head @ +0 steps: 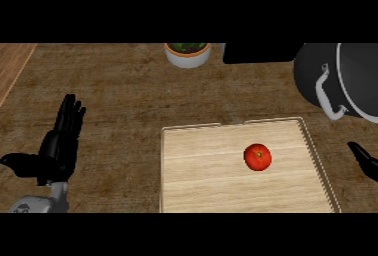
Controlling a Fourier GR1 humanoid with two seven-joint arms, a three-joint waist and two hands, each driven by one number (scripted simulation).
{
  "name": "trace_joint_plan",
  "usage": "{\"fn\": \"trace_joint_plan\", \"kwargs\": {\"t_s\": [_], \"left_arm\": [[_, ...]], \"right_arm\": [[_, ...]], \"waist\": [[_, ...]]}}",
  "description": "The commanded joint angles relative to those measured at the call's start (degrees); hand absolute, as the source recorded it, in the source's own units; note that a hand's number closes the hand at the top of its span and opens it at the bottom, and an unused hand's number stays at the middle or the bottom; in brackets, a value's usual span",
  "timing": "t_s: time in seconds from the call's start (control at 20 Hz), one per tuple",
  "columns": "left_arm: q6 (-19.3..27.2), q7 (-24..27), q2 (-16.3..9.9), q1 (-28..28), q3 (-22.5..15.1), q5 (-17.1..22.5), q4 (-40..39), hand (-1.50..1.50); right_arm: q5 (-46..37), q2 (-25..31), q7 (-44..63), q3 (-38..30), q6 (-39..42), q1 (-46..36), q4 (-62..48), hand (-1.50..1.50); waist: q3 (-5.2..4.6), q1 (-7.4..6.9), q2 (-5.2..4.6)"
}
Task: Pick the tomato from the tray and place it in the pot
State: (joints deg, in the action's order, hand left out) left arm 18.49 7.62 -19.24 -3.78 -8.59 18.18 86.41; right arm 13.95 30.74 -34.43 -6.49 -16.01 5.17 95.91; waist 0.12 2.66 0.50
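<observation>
A red tomato [258, 157] lies on the light wooden tray [196, 170], right of the tray's middle. The dark pot [353, 82] with a grey handle stands at the far right, beyond the tray's far right corner. My left hand [57, 147] rests open at the left, fingers straight and pointing away, well clear of the tray. Only a small part of my right hand [363, 159] shows at the right edge, just past the tray's right rim and right of the tomato; it touches nothing.
A small white planter [187, 54] with green leaves stands at the far edge, centre. A black object [258, 52] sits next to it, left of the pot. A lighter wood strip [13, 65] runs along the far left.
</observation>
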Motion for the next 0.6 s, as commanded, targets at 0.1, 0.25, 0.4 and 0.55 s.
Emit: {"fn": "trace_joint_plan", "kwargs": {"t_s": [0.1, 0.25, 0.4, 0.55], "left_arm": [[2.13, 2.04, 3.53, 2.0, -4.14, -3.63, 2.69, 0.0], [1.28, 5.93, 5.91, 4.17, -6.11, -5.42, 1.52, 0.0], [3.04, 1.05, 5.89, 1.21, -5.34, -5.73, 2.92, 0.0], [1.87, 0.35, 4.16, 2.57, -5.39, -5.3, 5.87, 0.0]], "right_arm": [[-3.71, -8.01, -20.85, 2.96, 1.36, 15.3, 10.73, -1.5], [-7.78, -9.23, -20.55, 5.22, -0.02, 19.7, 16.52, -1.5], [-13.93, -5.87, -14.32, 4.81, -1.54, 25.48, 18.08, -1.5], [-21.49, -0.13, -5.71, 5.1, -2.53, 29.79, 21.68, -1.5]], "waist": [[-0.07, -0.48, 0.02], [-0.16, -1.61, -0.29], [-0.18, -1.69, -0.36], [-0.29, -1.89, -0.24]]}}
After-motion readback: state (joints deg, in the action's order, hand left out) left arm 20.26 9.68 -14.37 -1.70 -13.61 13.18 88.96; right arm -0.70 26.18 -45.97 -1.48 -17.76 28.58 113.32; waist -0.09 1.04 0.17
